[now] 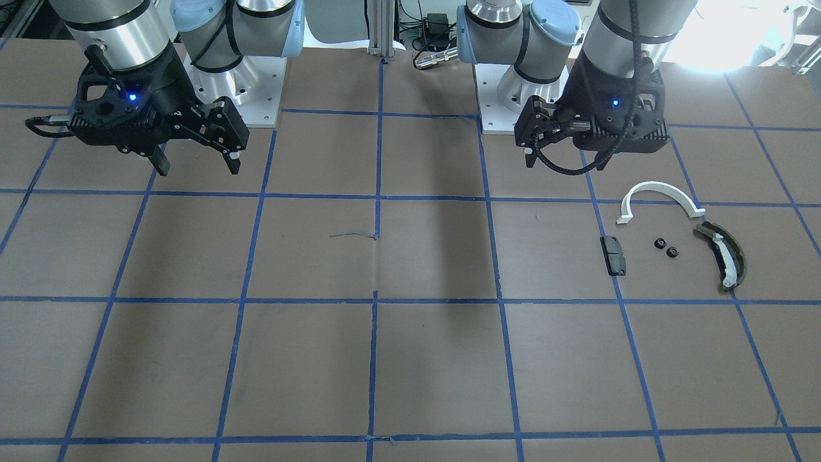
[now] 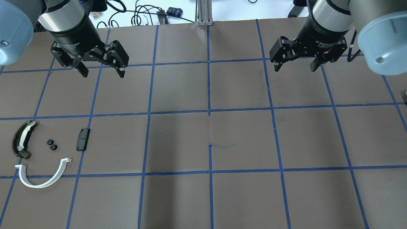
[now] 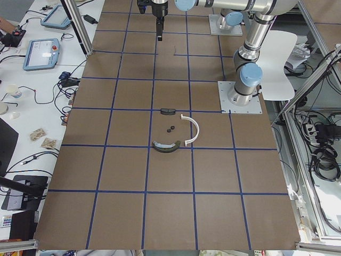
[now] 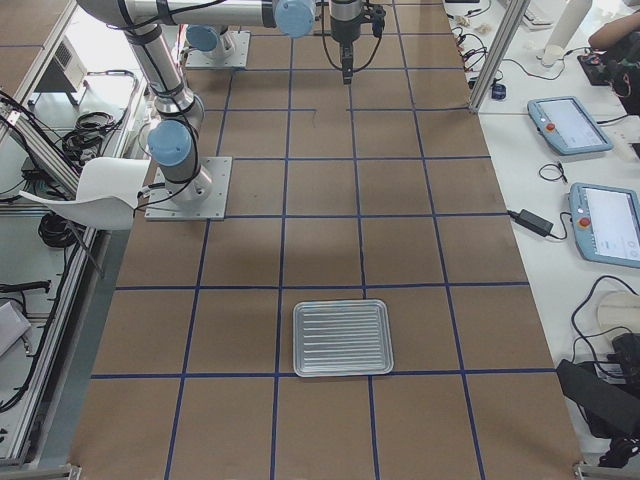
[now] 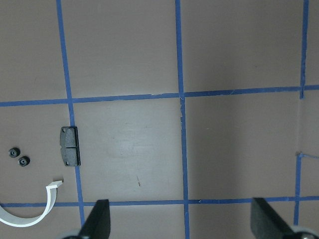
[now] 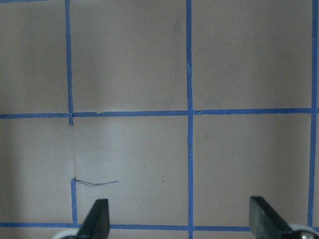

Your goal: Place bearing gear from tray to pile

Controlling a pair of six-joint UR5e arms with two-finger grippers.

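The pile lies on the table's left side: a white half-ring arc (image 2: 43,179), a dark olive curved piece with a white strip (image 2: 21,139), a black block (image 2: 83,139) and two small black gears (image 2: 51,144). All of these also show in the front view: arc (image 1: 660,196), olive piece (image 1: 725,255), block (image 1: 613,255), gears (image 1: 666,247). A silver ridged tray (image 4: 342,338) shows only in the right side view, with nothing visible in it. My left gripper (image 2: 103,73) hangs open and empty above the table, apart from the pile. My right gripper (image 2: 294,68) is open and empty.
The brown table is marked with a blue tape grid (image 2: 209,111). In the left wrist view the block (image 5: 70,145) and gears (image 5: 18,156) sit to the left of my fingers (image 5: 97,221). Robot bases (image 1: 513,83) stand at the table's back edge.
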